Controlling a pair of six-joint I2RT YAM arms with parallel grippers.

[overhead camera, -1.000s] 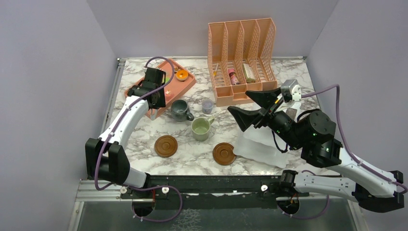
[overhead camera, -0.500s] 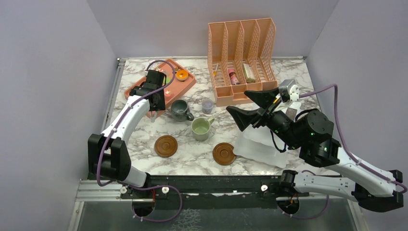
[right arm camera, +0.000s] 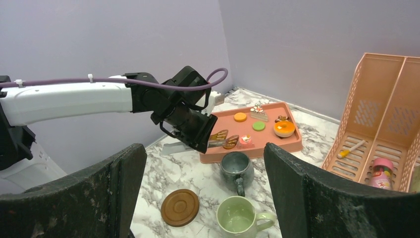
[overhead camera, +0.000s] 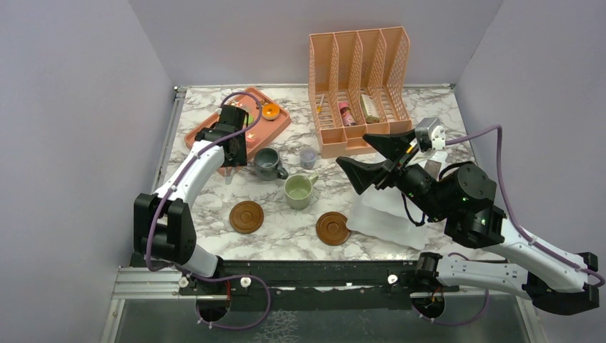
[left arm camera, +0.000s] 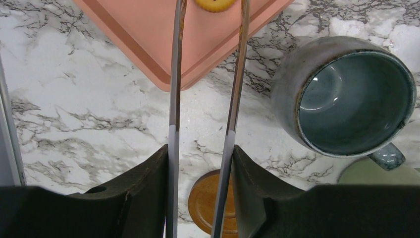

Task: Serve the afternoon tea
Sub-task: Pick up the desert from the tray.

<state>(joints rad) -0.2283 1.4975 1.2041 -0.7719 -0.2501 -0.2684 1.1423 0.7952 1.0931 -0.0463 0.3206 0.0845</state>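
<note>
My left gripper (overhead camera: 232,148) is shut on metal tongs (left arm camera: 173,89), whose arms reach out over the near corner of the pink tray (left arm camera: 148,29) towards a yellow cookie (left arm camera: 214,4). The tray (overhead camera: 277,126) holds several toy cookies, cakes and an orange donut (overhead camera: 270,110). The grey-blue mug (overhead camera: 267,163) stands just off the tray, and the pale green mug (overhead camera: 298,191) stands in front of it. Two brown coasters (overhead camera: 246,216) (overhead camera: 332,228) lie bare nearer the arms. My right gripper (overhead camera: 356,150) is open and empty, held high to the right of the mugs.
A peach file organiser (overhead camera: 357,86) stands at the back with a small pink bottle (overhead camera: 346,113) in it. A tiny lilac cup (overhead camera: 308,157) sits beside the grey-blue mug. A white translucent sheet (overhead camera: 386,214) lies under my right arm. Walls close in on three sides.
My left arm has shifted slightly, bringing the tongs a little lower. My right arm has barely moved.
</note>
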